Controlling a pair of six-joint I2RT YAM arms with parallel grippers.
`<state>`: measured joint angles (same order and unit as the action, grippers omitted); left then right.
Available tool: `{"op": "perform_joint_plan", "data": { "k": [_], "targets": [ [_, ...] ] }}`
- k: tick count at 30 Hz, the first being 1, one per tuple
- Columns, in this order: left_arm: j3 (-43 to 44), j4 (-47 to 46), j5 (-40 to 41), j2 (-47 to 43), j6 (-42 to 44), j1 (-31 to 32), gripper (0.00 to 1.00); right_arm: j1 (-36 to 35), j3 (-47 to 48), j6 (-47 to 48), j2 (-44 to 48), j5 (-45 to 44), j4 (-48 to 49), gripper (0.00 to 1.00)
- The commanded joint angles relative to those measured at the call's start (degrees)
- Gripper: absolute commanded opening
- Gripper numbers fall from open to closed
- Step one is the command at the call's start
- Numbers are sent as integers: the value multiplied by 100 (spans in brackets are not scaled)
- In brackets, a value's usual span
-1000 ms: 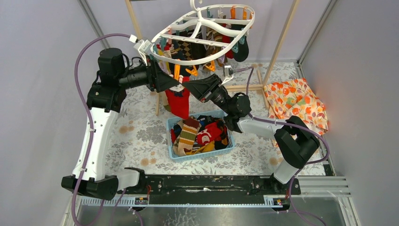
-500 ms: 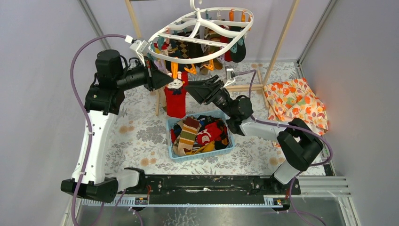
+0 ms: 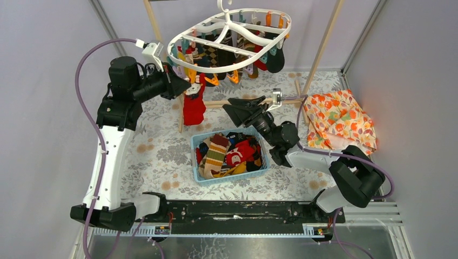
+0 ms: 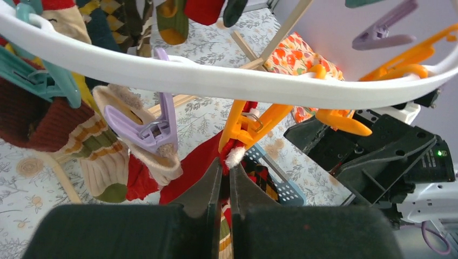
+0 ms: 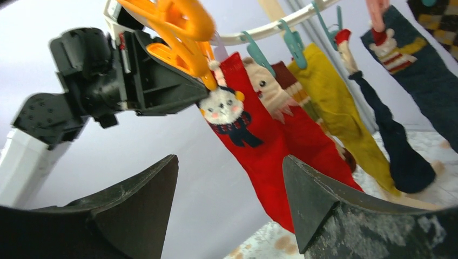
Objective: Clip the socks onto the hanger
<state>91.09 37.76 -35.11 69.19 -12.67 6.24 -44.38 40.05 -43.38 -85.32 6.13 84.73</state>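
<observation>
The white oval hanger (image 3: pixel 231 27) hangs at the back with several socks on its clips. A red sock with a bear face (image 3: pixel 193 108) (image 5: pixel 259 145) hangs from an orange clip (image 4: pixel 254 121) on the hanger's near left rim (image 4: pixel 216 81). My left gripper (image 3: pixel 182 86) (image 4: pixel 226 162) is shut, its tips right below that clip at the sock's white cuff. I cannot tell whether they pinch the cuff. My right gripper (image 3: pixel 227 106) (image 5: pixel 229 159) stands open with nothing in it, to the right of the red sock and apart from it.
A blue basket (image 3: pixel 232 177) full of loose socks sits below the hanger. An orange floral cloth (image 3: pixel 340 118) lies at the right. The wooden rail frame (image 3: pixel 324 43) stands behind. A purple clip (image 4: pixel 156 129) holds a cream sock next to the orange clip.
My right gripper has opened, let go of the red sock and drawn back to the right. My left gripper has shut. The hanger has swung back, and the sock hangs from the orange clip.
</observation>
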Motion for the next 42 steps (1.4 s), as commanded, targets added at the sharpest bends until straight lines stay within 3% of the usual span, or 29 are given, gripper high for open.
{"op": "perform_joint_plan", "data": {
  "k": [1, 6, 31, 42],
  "targets": [
    [156, -220, 444, 55, -76, -77, 1, -211, -124, 771, 337, -753, 73, 78],
    [305, -208, 615, 200, -198, -117, 1, -512, 41, 1533, 486, -1246, -802, 78],
    [356, -148, 233, 252, -364, -158, 2, -519, 1158, 1208, -728, -1273, 164, 79],
    [348, -102, 204, 183, -315, -201, 2, -294, 1629, 812, -1171, -632, 671, 81]
  ]
}}
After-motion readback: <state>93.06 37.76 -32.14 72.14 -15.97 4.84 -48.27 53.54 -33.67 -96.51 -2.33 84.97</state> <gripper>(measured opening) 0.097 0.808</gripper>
